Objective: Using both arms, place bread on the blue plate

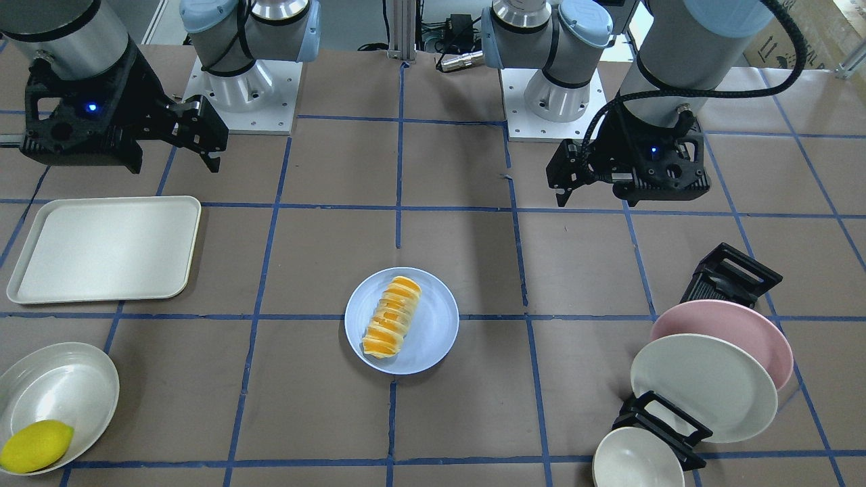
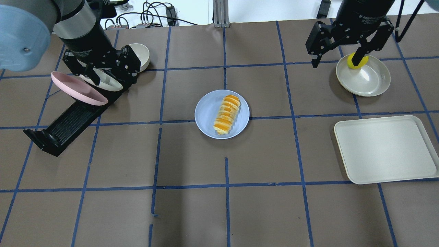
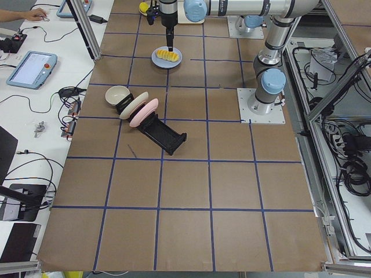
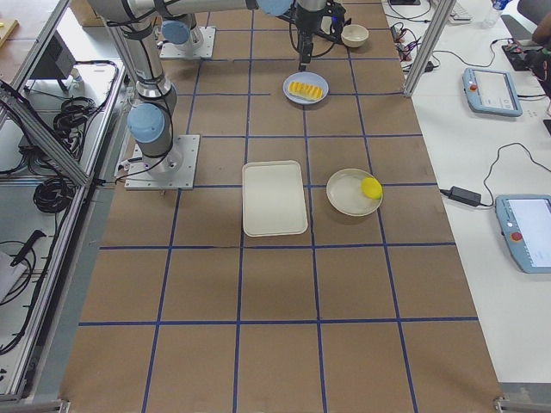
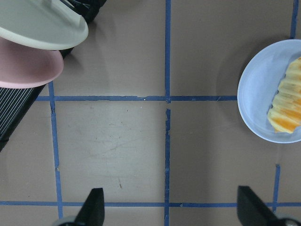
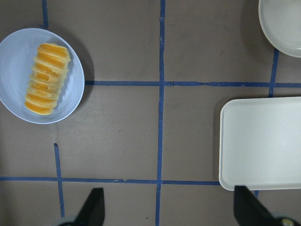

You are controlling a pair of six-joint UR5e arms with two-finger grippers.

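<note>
One bread [image 2: 226, 114] on blue plate [image 2: 205, 111], long axis near-to-far, left fingers [image 5: 94, 206], right fingers [image 6: 94, 207] spread.

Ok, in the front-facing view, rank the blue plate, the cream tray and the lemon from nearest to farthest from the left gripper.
From the left gripper:
1. blue plate, table centre, with the bread on it.
2. cream tray, on the robot's right side.
3. lemon, in the bowl, robot's right, operators' edge.
</note>
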